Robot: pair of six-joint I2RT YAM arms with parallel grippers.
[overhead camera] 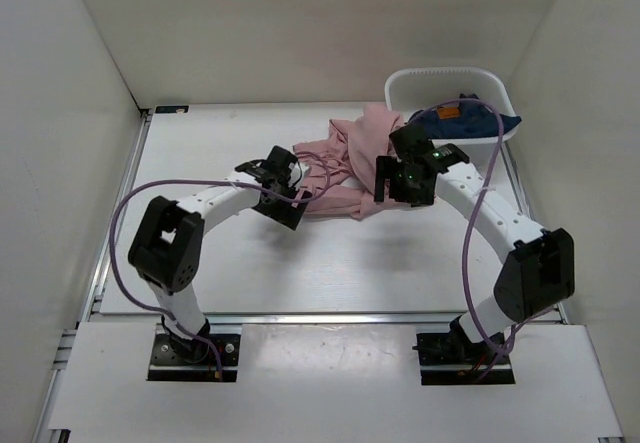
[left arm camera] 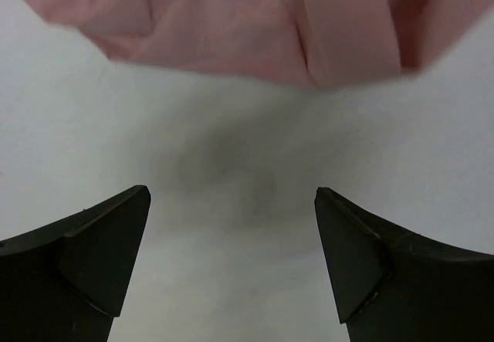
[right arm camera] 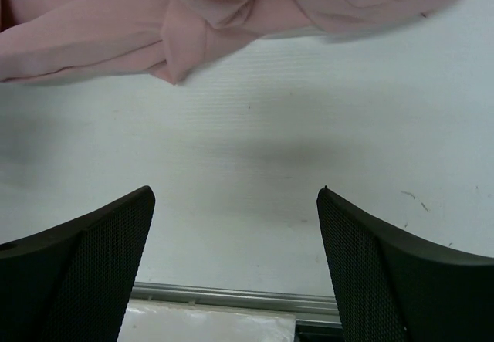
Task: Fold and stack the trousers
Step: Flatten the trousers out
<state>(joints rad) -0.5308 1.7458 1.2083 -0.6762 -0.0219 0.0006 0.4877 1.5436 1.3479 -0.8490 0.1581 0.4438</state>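
The dusty-pink trousers [overhead camera: 350,158] lie bunched and wrinkled on the white table, between the two arms and toward the back. My left gripper [overhead camera: 285,201] hovers at their left edge, jaws wide open over bare table, with the pink cloth [left arm camera: 255,25] just ahead of the fingertips. My right gripper [overhead camera: 392,185] stands at their right edge, also open and holding nothing. In the right wrist view the trousers [right arm camera: 216,18] lie crumpled across the top, apart from the fingers.
A white basket [overhead camera: 400,88] stands at the back right with a dark navy garment [overhead camera: 465,118] bearing an orange tag inside. White walls enclose the table on three sides. A metal rail [right arm camera: 231,296] runs along the table edge below the right gripper.
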